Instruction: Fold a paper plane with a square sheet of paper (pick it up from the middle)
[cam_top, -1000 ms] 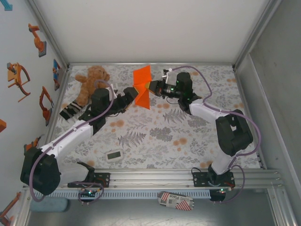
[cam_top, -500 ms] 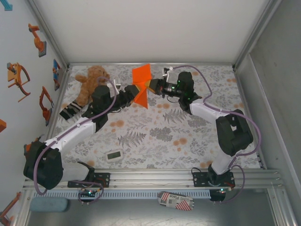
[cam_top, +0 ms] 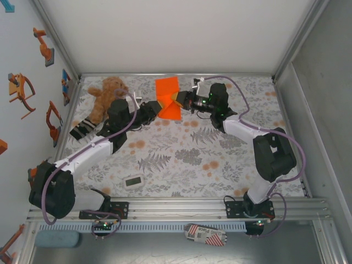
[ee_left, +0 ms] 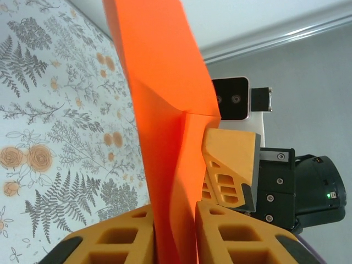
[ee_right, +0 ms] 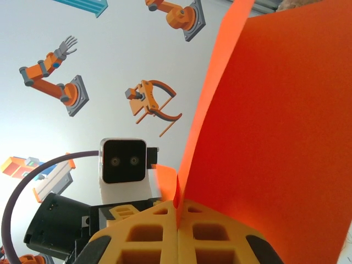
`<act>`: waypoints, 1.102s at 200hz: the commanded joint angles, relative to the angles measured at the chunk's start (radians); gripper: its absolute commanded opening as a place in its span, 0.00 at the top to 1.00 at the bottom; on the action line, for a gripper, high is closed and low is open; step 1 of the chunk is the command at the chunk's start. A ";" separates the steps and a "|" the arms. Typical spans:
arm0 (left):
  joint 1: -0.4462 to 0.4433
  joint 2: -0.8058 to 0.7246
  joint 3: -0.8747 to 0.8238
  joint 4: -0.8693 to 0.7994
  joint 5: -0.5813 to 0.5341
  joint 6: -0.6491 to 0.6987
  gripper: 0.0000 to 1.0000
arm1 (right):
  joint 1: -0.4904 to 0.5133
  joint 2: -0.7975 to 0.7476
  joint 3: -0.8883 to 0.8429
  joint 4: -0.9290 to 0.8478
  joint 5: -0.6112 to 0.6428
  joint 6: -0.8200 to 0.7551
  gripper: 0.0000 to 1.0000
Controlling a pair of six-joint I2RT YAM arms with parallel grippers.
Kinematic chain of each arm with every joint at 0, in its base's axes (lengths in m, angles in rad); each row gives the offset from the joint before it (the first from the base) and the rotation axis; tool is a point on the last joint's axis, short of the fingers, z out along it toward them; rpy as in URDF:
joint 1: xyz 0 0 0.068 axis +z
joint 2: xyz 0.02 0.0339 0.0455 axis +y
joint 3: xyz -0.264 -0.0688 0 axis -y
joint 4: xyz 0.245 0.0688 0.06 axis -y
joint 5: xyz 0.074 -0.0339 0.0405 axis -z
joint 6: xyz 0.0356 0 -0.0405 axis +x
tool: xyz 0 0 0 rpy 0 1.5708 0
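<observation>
Closed in since before, the left gripper (cam_top: 155,108) is now closing around the orange paper (cam_top: 168,91); the right gripper (cam_top: 177,100) clamps it, above the floral tablecloth (cam_top: 181,159).

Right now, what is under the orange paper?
The orange paper hangs between the left end effector and right end effector, above the floral table cover. Cover shows around it; the patch directly beneath is hidden.
</observation>
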 commanded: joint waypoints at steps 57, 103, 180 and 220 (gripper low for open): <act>0.011 0.000 0.035 -0.049 -0.011 0.086 0.92 | -0.043 -0.060 -0.045 -0.093 0.036 -0.082 0.71; 0.012 -0.028 0.102 -0.404 -0.161 0.297 0.93 | -0.072 -0.187 0.003 -0.697 0.329 -0.477 0.55; -0.175 0.184 0.500 -1.219 -0.953 0.647 0.94 | -0.101 -0.273 -0.015 -0.924 0.639 -0.615 0.50; -0.243 0.432 0.672 -1.405 -1.151 0.644 0.95 | -0.100 -0.282 -0.028 -0.941 0.714 -0.638 0.30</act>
